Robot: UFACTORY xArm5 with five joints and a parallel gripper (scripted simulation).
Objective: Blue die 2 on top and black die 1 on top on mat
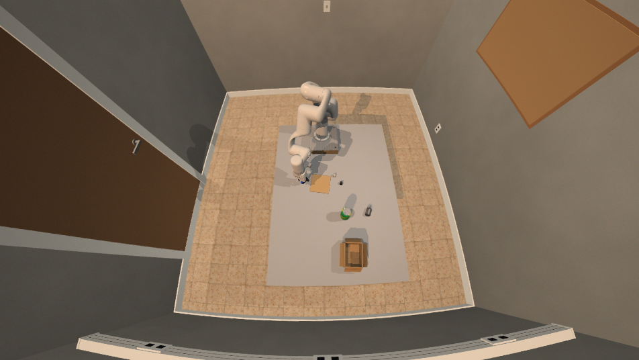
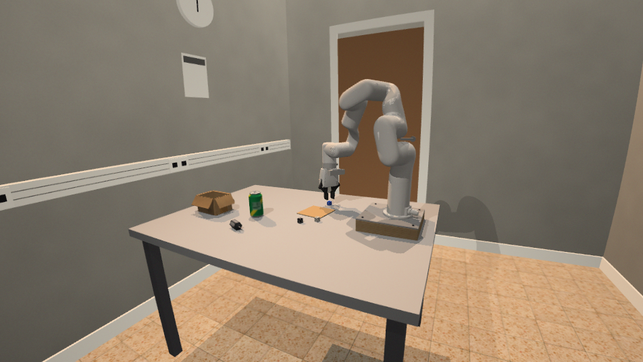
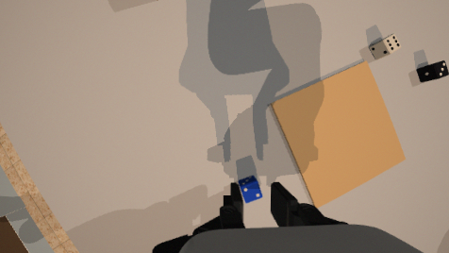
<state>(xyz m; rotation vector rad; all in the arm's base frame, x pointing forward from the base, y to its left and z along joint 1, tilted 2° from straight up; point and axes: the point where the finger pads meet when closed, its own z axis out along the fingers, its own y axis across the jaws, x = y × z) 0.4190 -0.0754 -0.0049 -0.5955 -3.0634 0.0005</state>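
Observation:
The blue die (image 3: 250, 189) (image 2: 328, 203) (image 1: 304, 181) lies flat on the table, just off the left edge of the orange mat (image 3: 344, 132) (image 2: 315, 210) (image 1: 320, 183). My gripper (image 3: 254, 196) (image 2: 329, 195) (image 1: 303, 179) hangs a little above the blue die with its fingers partly open, one on either side of it, and holds nothing. The white die (image 3: 385, 46) (image 2: 317, 219) (image 1: 334, 174) and the black die (image 3: 432, 71) (image 2: 299, 219) (image 1: 341, 182) lie on the table beyond the mat's far corner, apart from each other and off the mat.
A green can (image 1: 345, 213) (image 2: 256, 204), a small dark object (image 1: 368, 209) (image 2: 236, 224) and an open cardboard box (image 1: 353, 254) (image 2: 213, 202) stand further along the table. The arm's wooden base (image 2: 389, 222) (image 1: 324, 145) is behind the mat. The table's edge shows at the wrist view's lower left.

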